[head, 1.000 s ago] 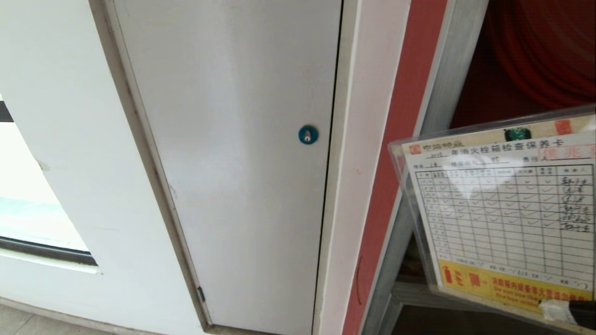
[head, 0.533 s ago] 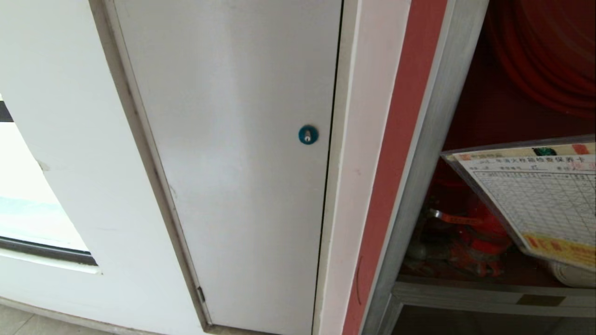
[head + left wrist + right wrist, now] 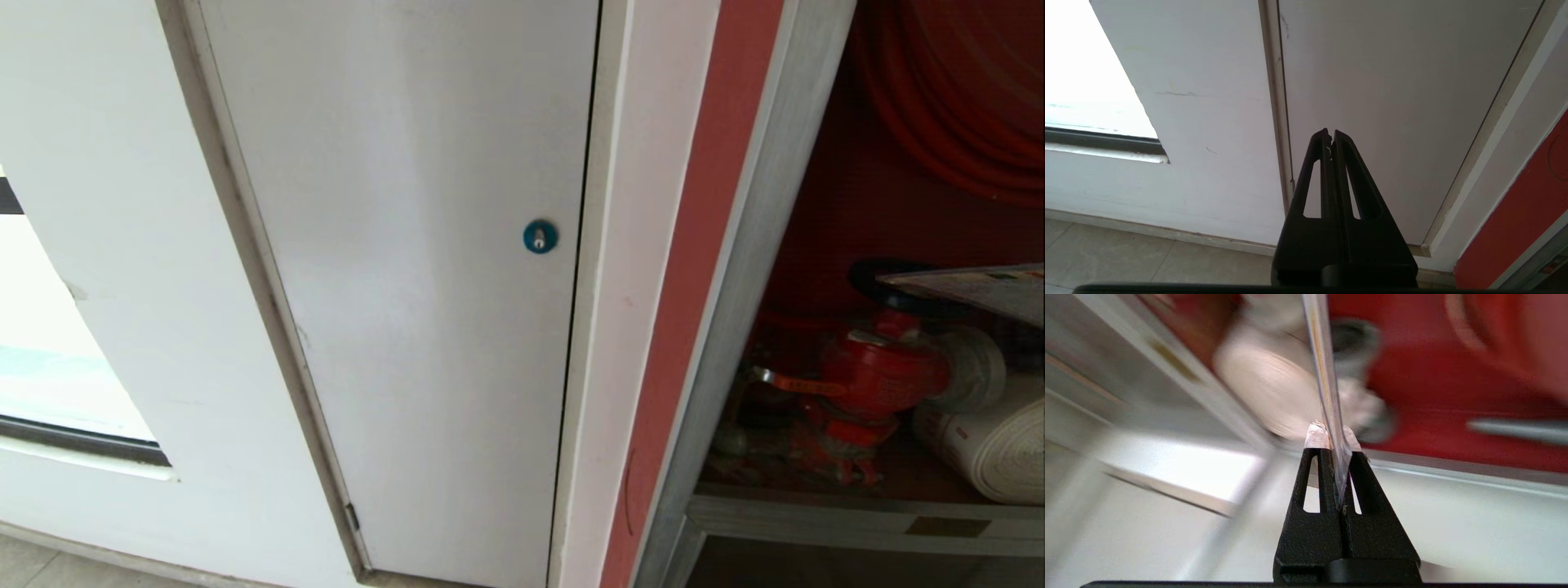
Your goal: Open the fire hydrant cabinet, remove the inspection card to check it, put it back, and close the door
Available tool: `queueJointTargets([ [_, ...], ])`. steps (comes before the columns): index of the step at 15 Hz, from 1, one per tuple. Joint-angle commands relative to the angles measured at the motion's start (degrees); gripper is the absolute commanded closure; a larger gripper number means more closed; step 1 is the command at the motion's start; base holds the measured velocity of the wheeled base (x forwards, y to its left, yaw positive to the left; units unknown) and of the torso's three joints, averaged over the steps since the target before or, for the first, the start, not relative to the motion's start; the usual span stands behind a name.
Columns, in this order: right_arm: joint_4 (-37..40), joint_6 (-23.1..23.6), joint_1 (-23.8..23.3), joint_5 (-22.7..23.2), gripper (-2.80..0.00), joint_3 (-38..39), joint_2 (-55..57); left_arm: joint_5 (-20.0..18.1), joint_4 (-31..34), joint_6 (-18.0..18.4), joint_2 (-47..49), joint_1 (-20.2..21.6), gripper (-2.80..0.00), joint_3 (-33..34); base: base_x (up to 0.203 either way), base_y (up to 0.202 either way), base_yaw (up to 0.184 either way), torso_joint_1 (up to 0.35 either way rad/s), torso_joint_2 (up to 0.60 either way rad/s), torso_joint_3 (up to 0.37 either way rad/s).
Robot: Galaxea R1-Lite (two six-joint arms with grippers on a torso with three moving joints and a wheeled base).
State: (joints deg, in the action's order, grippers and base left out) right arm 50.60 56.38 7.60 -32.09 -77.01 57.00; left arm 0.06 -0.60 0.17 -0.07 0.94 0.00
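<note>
Now my right gripper [image 3: 1333, 447] is pinching the inspection card [image 3: 1327, 388] inside the fire hydrant cabinet [image 3: 735, 310]; my left gripper [image 3: 1330, 134] is clenched, holding nothing.

Red valve [image 3: 878, 371], white rolled hose [image 3: 992, 449], white panel [image 3: 408, 245], blue lock [image 3: 540, 236].

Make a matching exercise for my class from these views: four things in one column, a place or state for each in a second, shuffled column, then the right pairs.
Things
1. inspection card
2. left gripper
3. round blue lock
4. white rolled hose

Places or states
A. lying low in the fire hydrant cabinet, beside the red valve
B. shut and empty, pointing at the white panel
C. pinched edge-on in the right gripper
D. set near the white panel's right edge

Pairs: 1-C, 2-B, 3-D, 4-A
</note>
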Motion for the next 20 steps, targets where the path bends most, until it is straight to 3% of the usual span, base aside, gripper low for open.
queueJointTargets([
  [1, 0.2, 9.3, -5.7, -0.2, 0.0, -4.1, 4.0, 0.0, 0.0, 0.0, 0.1, 0.1, 0.0, 0.3, 0.0, 0.0, 0.0, 0.0, 0.0, 0.0],
  [3, 0.1, 17.1, -8.6, 0.7, 0.0, -5.7, 5.6, 0.0, 0.0, 0.0, 0.0, 0.1, 0.0, 0.3, 0.0, 0.0, 0.0, 0.0, 0.0, 0.0],
  [6, -5.8, 24.0, -11.2, 3.4, 0.0, -5.8, 8.7, 0.0, 0.0, 0.0, 0.0, 0.1, 0.0, 0.3, 0.0, 0.0, 0.0, 0.0, 0.0, 0.0],
  [8, -9.9, 28.6, -16.5, 8.3, 0.0, -5.8, 11.6, 0.0, 0.0, 0.0, 0.1, 0.0, 0.0, 0.3, 0.0, 0.0, 0.0, 0.0, 0.0, 0.0],
  [10, -16.4, 31.7, -21.8, 16.4, 0.0, -5.4, 15.0, 0.0, 0.0, 0.0, 0.1, 0.0, 0.0, 0.3, 0.0, 0.0, 0.0, 0.0, 0.0, 0.0],
  [14, -19.9, 32.6, -25.9, 20.6, 0.0, -5.2, 19.8, 0.0, 0.0, 0.0, 0.1, 0.0, 0.0, 0.3, 0.0, 0.0, 0.0, 0.0, 0.0, 0.0],
  [17, -26.8, 32.5, -29.9, 25.7, 0.0, -3.5, 22.3, 0.0, 0.0, 0.0, 0.1, 0.0, 0.0, 0.3, 0.0, 0.0, 0.0, 0.0, 0.0, 0.0],
  [20, -33.2, 32.4, -31.5, 28.0, 0.0, -1.1, 25.2, 0.0, 0.0, 0.0, 0.1, 0.0, 0.0, 0.3, 0.0, 0.0, 0.0, 0.0, 0.0, 0.0],
])
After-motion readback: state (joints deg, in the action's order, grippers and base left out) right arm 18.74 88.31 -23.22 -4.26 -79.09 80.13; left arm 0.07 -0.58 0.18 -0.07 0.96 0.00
